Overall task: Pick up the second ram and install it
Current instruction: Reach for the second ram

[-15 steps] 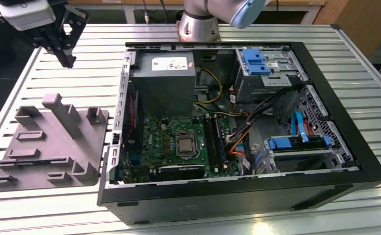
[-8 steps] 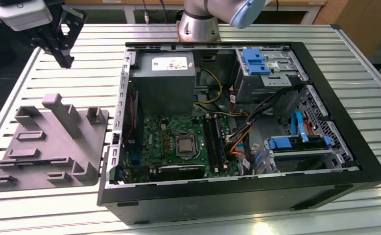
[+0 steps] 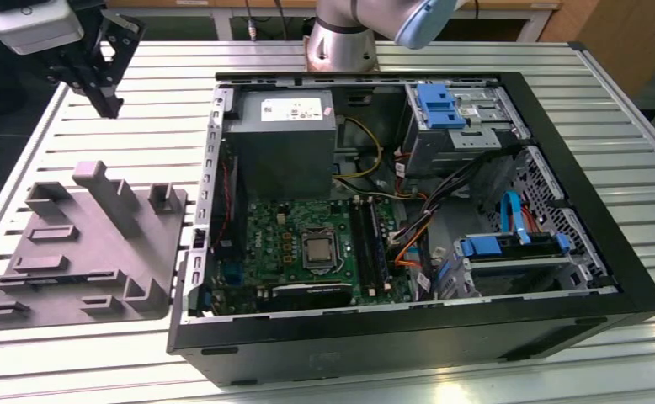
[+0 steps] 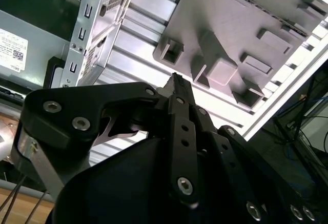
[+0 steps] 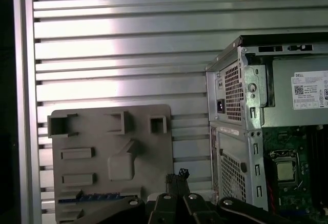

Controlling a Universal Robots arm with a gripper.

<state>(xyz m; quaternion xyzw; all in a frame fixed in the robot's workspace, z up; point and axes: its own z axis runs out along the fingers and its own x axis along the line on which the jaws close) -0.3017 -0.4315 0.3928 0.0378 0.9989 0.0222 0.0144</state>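
Note:
My gripper (image 3: 111, 108) hangs high over the table at the far corner on the exterior view's left, well above and behind the grey tray (image 3: 92, 252). Its black fingers (image 4: 175, 83) meet at the tips with nothing between them. The second ram (image 5: 88, 198) is a thin dark strip lying flat in a slot of the tray, apart from the gripper; the same strip (image 3: 61, 276) is a dark line along the tray's near part in the exterior view. The open computer case (image 3: 418, 210) lies to the tray's right, with the green motherboard (image 3: 294, 244) and its long black slots (image 3: 368, 244).
The tray carries several upright grey blocks (image 3: 109, 198). Inside the case are a grey power supply (image 3: 283, 135), blue drive brackets (image 3: 440, 105) and orange and black cables (image 3: 412, 244). The arm's base (image 3: 344, 38) stands behind the case on the slatted metal table (image 3: 136, 353).

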